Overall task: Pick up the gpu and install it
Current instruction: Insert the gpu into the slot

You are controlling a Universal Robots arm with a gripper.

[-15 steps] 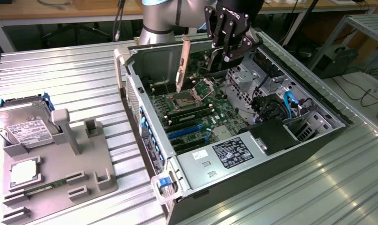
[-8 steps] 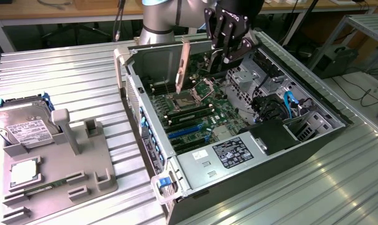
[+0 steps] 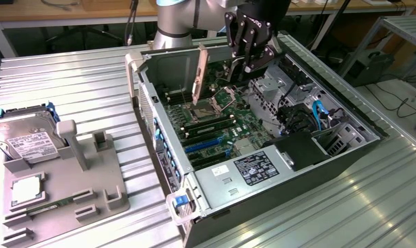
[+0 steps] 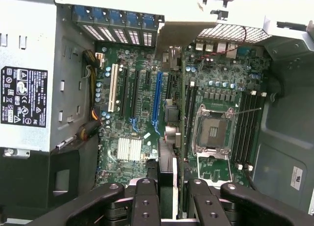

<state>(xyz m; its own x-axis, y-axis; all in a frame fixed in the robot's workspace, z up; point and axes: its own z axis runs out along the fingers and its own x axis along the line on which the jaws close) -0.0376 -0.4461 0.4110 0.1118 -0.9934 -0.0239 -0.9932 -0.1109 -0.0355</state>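
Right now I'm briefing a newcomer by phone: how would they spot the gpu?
Find the open computer case. Above its motherboard the gripper holds the gpu on edge: a thin card with a silver end bracket, unlike the memory sticks seated flat below.

This is a robotics lab or electronics workshop. A ribbed aluminium worktop (image 3: 70, 77) carries an opened computer case (image 3: 263, 155) with its motherboard (image 4: 147, 113) bare, and a grey fixture tray (image 3: 63, 175) holding a hard drive (image 3: 22, 137). Wooden benches (image 3: 57, 10) and loose cables (image 3: 408, 103) line the back, behind the robot arm (image 3: 177, 20).
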